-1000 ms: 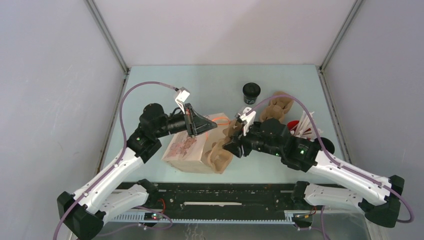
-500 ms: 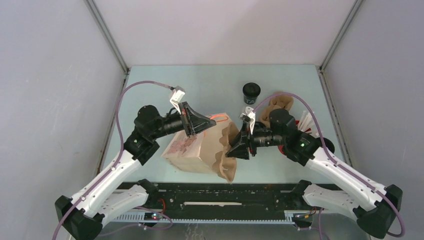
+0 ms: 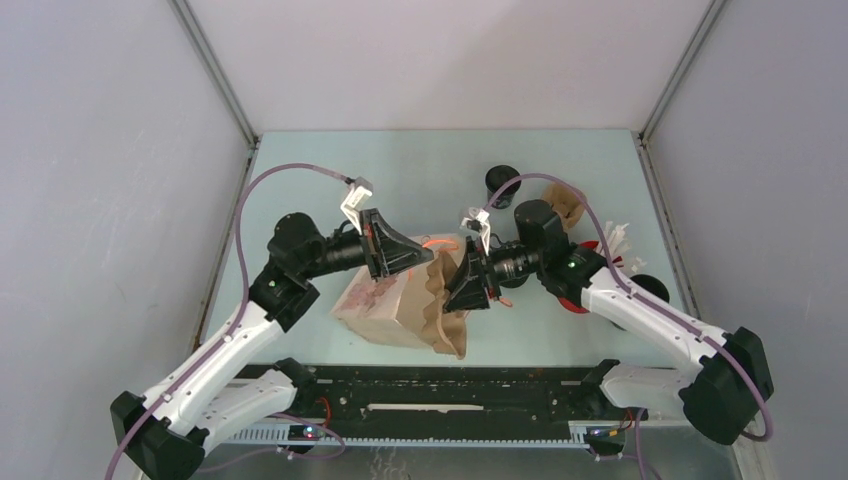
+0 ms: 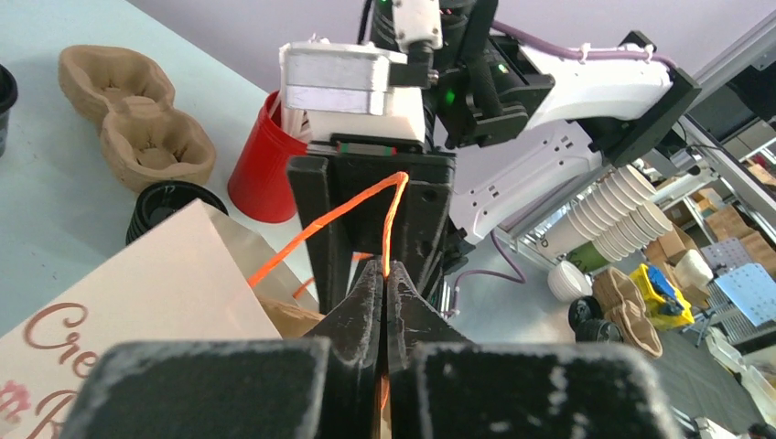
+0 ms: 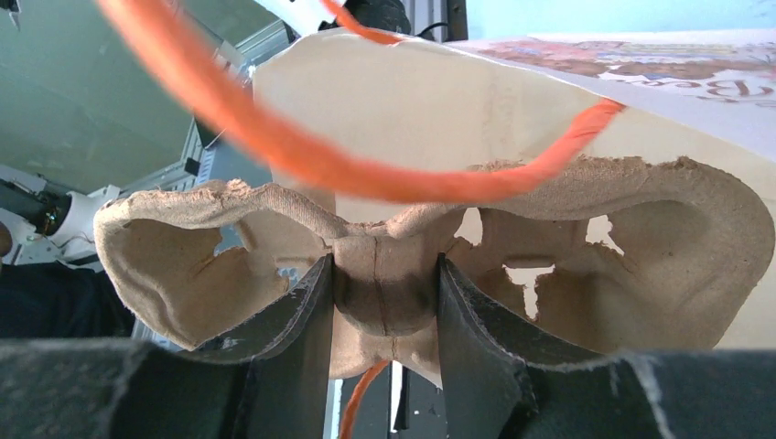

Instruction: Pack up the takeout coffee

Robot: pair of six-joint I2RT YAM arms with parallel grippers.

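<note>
- The bench point(image 3: 400, 165) carries everything. I judge the packing to be at an early stage: nothing shows inside the bag, and the coffee is not yet loaded. Left to do are seating the carrier, fetching the cup and setting it in.
- The paper bag point(image 3: 385, 310) lies at about 7 o'clock from the bench's middle, with its mouth turned toward 3 o'clock. The left pincer point(image 4: 385, 273) is clamped tight on its orange handle point(image 4: 329, 225), holding the mouth up.
- The pulp carrier point(image 5: 641, 247) stands on edge at the bag's mouth, and the right pincer point(image 5: 384, 302) grips it across its central ridge. It looks partway in, not seated.
- A second carrier point(image 3: 565, 208) lies at 2 o'clock.
- The red cup point(image 4: 265, 174) with white sticks point(image 3: 618, 240) stands at 3 o'clock, mostly hidden under the right arm point(image 3: 640, 315) from above.
- The takeout coffee point(image 3: 497, 185) stands upright at 1 o'clock, well apart from the bag and touched by neither pincer. It is small, round and black on top, with pale markings on its dark side. Whether it has a lid, I cannot tell.
</note>
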